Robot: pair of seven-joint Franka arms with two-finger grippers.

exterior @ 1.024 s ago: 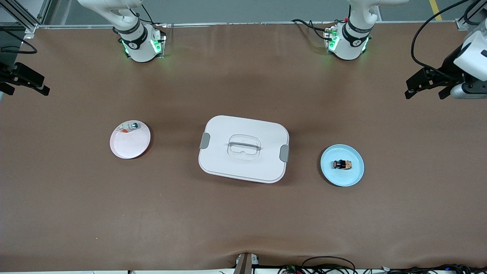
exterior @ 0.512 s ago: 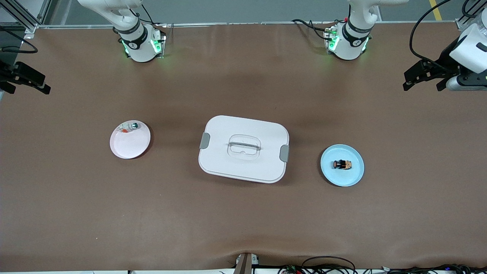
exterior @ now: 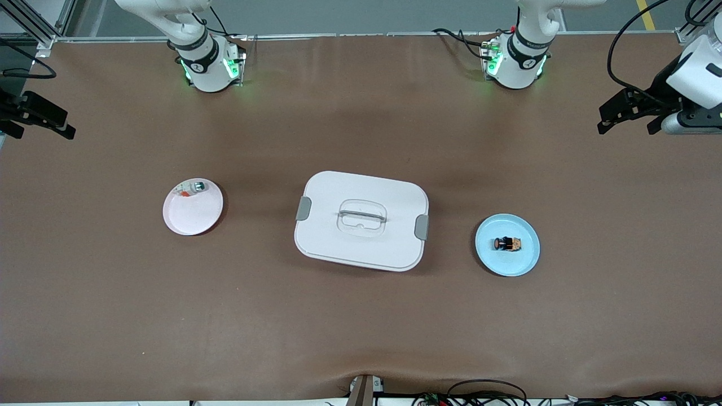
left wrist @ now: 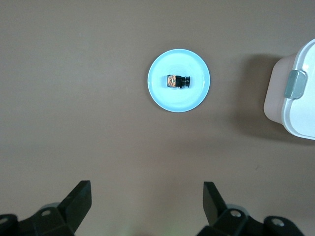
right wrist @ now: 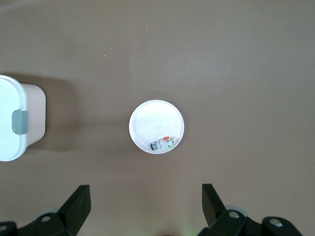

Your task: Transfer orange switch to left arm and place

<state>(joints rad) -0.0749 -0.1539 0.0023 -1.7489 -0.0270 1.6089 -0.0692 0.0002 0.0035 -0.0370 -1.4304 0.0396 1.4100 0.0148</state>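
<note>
The orange switch (exterior: 506,243) (left wrist: 178,80), a tiny clear-white part with an orange piece, lies on a pale pink plate toward the right arm's end of the table. The white box (exterior: 361,221) with grey latches stands mid-table, and its edge shows in both wrist views (left wrist: 295,105) (right wrist: 12,137). My left gripper (exterior: 627,115) (left wrist: 146,189) hangs open and empty over bare table at the left arm's end, apart from the blue plate. Over the right arm's end of the table my right gripper (exterior: 40,119) (right wrist: 145,189) is open and empty too.
A light blue plate sits beside the box toward the left arm's end. It holds a black and copper small part (exterior: 192,188) (right wrist: 163,143). Cables lie along the table edge nearest the front camera (exterior: 485,395).
The left gripper has shifted a little toward the bases' side of the table, then held still. The right gripper, the switch, the plates and the box have not moved.
</note>
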